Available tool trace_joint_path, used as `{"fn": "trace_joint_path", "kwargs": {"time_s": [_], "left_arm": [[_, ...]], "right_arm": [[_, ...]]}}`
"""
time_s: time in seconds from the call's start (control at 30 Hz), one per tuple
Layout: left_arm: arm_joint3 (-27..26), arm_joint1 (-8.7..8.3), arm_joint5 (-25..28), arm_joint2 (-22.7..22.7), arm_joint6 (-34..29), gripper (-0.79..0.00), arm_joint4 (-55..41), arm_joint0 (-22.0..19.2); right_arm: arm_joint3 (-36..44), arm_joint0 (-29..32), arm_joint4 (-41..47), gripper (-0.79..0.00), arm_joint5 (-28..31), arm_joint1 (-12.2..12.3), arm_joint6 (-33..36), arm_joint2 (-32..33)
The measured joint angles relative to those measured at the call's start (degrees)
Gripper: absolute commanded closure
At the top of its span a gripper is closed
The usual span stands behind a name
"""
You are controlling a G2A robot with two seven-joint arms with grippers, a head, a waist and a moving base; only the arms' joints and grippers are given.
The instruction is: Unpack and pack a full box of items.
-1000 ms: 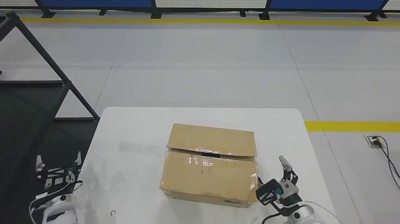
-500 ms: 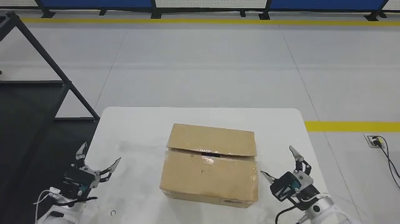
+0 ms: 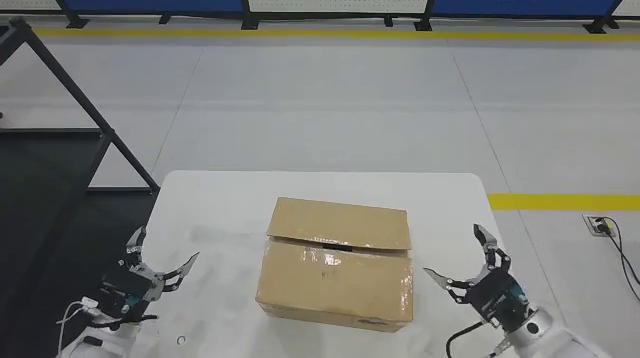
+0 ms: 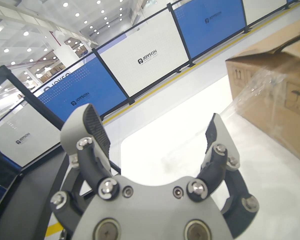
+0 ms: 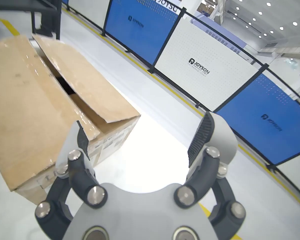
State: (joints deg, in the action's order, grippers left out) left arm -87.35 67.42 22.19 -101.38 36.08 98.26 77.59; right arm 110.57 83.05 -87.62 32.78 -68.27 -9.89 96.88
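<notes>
I am bringing both arms up on either side of the box (image 3: 337, 268), which is sitting in the middle of the table (image 3: 220, 208). Its top flaps (image 3: 340, 221) are folded down, the far one lifting a little along the centre seam, and glossy tape (image 4: 260, 88) is shining over its side. A second ago my left gripper (image 3: 160, 256) was hanging off the table's left side. Now it is hovering over that edge, well apart from the box's left wall, spread wide with nothing in it. My right gripper (image 3: 454, 254) was sitting close against the box's near right corner. It is now swinging out to the right and standing clear of that corner, likewise spread wide and empty. The right wrist view is showing a dark gap under the raised flap. I am judging that the unpacking is not yet begun and that I am only getting into position. The next step is likely calling for one gripper to catch a flap edge and fold it back while the other is steadying the box.
</notes>
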Motion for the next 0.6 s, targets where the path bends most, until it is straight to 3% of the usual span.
{"fn": "trace_joint_path", "kwargs": {"time_s": [0.17,0.27,0.33,0.4,0.6], "left_arm": [[-2.12,-0.43,9.59,-1.18,-0.18,-0.785,-8.58,0.16],[-2.43,-0.82,17.87,-1.55,-3.14,-0.785,-14.67,-0.14],[-2.43,-1.11,24.23,-1.69,-5.65,-0.785,-17.48,-0.54],[-2.41,-1.13,25.96,-1.70,-5.57,-0.785,-17.26,-0.56],[-2.41,-1.11,23.41,-1.69,-5.39,-0.785,-17.01,-0.54]], "right_arm": [[-4.99,-3.11,20.57,-0.785,14.25,0.76,6.76,2.05],[-11.52,-7.34,39.28,-0.785,23.83,1.83,16.80,-0.66],[-14.20,-10.30,49.60,-0.785,25.30,2.58,25.06,-1.66],[-14.34,-10.57,53.83,-0.785,24.97,2.63,28.51,-1.72],[-14.21,-10.42,49.77,-0.785,24.91,2.59,25.54,-1.67]]}}
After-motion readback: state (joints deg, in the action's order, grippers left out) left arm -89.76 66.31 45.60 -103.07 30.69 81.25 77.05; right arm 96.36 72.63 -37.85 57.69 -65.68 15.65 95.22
